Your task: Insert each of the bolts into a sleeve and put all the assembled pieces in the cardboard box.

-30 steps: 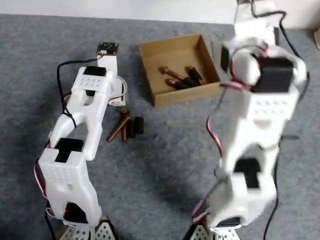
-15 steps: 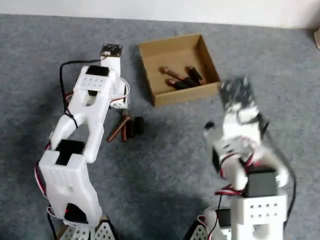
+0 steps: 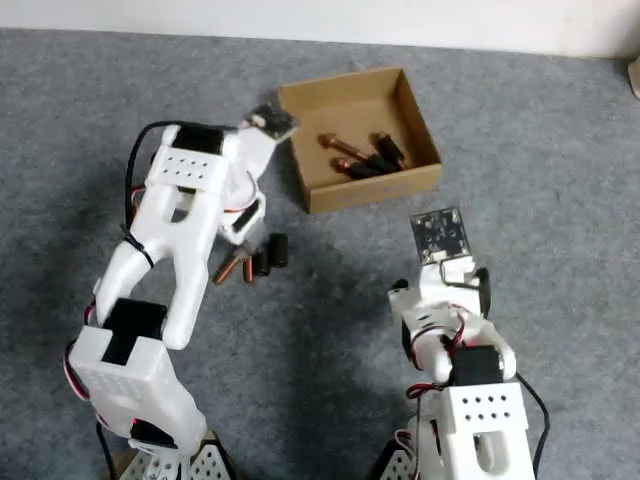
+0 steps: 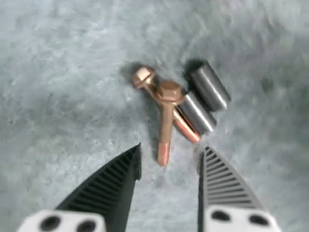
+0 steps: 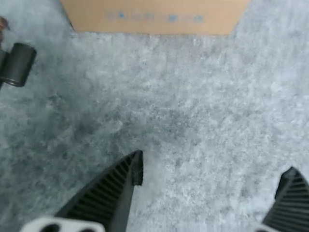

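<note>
Right arm (image 3: 455, 330) pulled back (fingers (image 5: 116, 188) apart).

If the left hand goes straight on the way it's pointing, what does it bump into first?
Probably the nearer copper bolt lying on the grey carpet: its tip lies just ahead of the open left hand, in line with the gap. How high the hand hangs above the carpet is unclear.

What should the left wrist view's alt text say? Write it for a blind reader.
The open left gripper hovers over two copper bolts lying crossed on grey carpet. Two dark sleeves lie side by side beside them.
</note>
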Motion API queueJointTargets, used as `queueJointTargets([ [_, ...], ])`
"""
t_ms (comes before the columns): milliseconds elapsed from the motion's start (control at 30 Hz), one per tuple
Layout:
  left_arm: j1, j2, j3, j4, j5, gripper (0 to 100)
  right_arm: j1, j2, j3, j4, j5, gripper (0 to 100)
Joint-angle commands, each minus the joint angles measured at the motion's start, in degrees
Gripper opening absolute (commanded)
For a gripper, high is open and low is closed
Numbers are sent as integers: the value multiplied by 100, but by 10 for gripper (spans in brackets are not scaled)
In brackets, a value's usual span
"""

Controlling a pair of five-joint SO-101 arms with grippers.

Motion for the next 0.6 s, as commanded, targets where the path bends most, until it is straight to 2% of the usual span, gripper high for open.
queueJointTargets([
  [0, 13, 171, 75, 44, -554, 189, -57, -57, 4, -356, -79, 386],
  [133, -4, 602, 40, -53, -677, 189, -57, -57, 171, -409, -79, 386],
  [333, -13, 1174, 48, -844, -659, 189, -66, -57, 215, -409, -79, 386],
  [567, -4, 1314, 40, -1116, -642, 189, -66, -57, 215, -409, -79, 386],
])
